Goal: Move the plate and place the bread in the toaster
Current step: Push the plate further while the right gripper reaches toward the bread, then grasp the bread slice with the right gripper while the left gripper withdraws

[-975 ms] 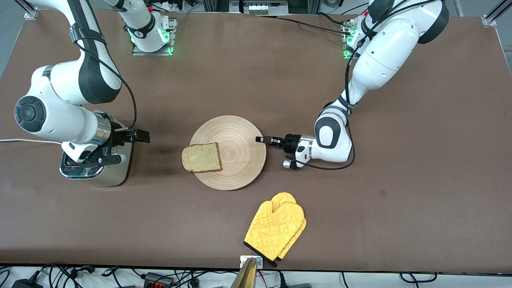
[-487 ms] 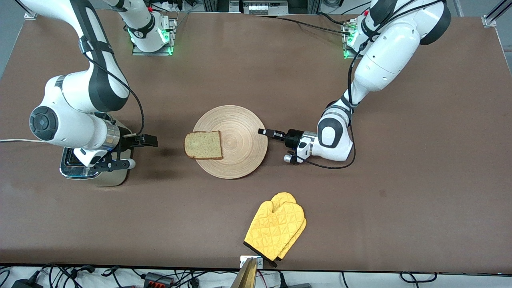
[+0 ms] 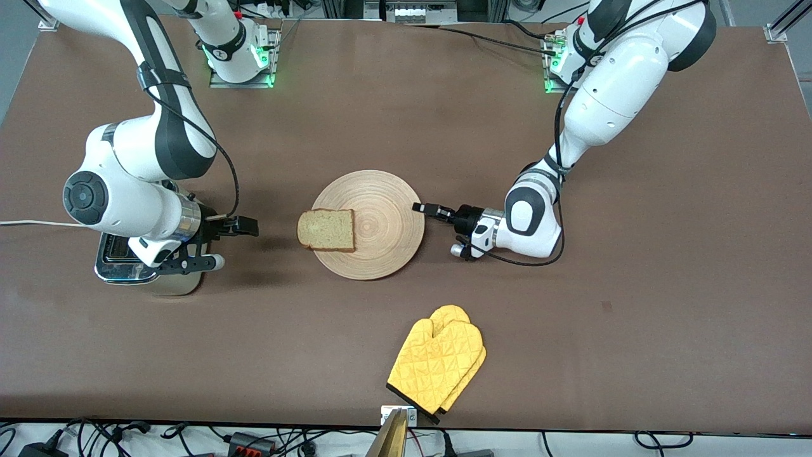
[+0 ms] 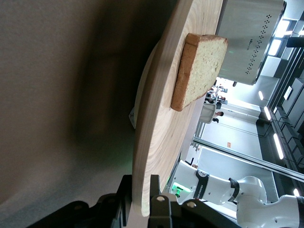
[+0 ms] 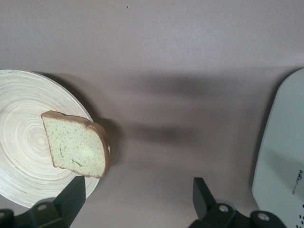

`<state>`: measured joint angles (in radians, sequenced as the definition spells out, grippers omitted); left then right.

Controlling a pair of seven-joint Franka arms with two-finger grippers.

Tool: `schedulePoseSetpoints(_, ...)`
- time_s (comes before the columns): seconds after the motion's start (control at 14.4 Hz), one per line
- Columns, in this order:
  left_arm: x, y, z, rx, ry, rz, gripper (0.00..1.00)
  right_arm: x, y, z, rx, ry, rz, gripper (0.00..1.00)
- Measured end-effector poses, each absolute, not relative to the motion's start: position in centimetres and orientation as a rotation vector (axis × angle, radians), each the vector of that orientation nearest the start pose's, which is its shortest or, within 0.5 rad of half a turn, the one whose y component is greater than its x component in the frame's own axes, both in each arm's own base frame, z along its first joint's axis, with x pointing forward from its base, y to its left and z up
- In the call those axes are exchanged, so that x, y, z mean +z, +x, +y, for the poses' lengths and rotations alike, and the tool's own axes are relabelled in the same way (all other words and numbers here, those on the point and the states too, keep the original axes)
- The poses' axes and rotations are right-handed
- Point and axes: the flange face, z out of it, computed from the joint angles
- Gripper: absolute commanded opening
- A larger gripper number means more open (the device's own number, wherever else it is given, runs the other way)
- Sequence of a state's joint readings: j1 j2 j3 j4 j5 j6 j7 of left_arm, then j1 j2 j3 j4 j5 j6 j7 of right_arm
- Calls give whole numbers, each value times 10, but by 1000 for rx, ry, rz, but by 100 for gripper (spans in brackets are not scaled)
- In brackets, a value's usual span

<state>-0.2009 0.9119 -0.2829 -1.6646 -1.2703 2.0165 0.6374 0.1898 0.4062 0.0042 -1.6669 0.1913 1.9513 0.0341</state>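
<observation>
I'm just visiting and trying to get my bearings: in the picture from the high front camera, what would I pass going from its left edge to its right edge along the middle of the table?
toaster → right gripper → bread → plate → left gripper

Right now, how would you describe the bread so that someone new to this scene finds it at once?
Find the round light-wood plate mid-table, its rim between the left gripper fingers. The bread lies on the plate's edge toward the toaster, overhanging slightly. It is the only square brown slice with a darker crust; the yellow oven mitts lie nearer the front camera.
</observation>
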Motion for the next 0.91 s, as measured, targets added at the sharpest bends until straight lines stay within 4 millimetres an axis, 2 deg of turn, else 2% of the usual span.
schedulePoseSetpoints(0.07,96,550,-331,-437,1917,-94,28,362,637,138,208,-2972,-116,100)
schedulePoseSetpoints(0.21,99,560,-306,-451,1937,-143,28,362,637,139,209,-2972,-118,100)
schedulePoseSetpoints(0.28,102,566,-286,-473,1931,-170,28,360,637,140,214,-2968,-114,100)
schedulePoseSetpoints(0.42,111,580,-234,-528,1919,-200,28,350,637,144,244,-2912,-68,100)
schedulePoseSetpoints(0.49,120,587,-207,-565,1910,-202,28,341,637,147,266,-2878,-38,100)
schedulePoseSetpoints(0.77,170,613,-128,-706,1935,-234,34,302,638,153,338,-2803,36,99)
schedulePoseSetpoints(0.84,186,621,-105,-738,1955,-248,37,290,638,154,360,-2786,53,94)
schedulePoseSetpoints(0.91,203,627,-82,-772,1977,-252,41,279,637,155,380,-2775,64,85)
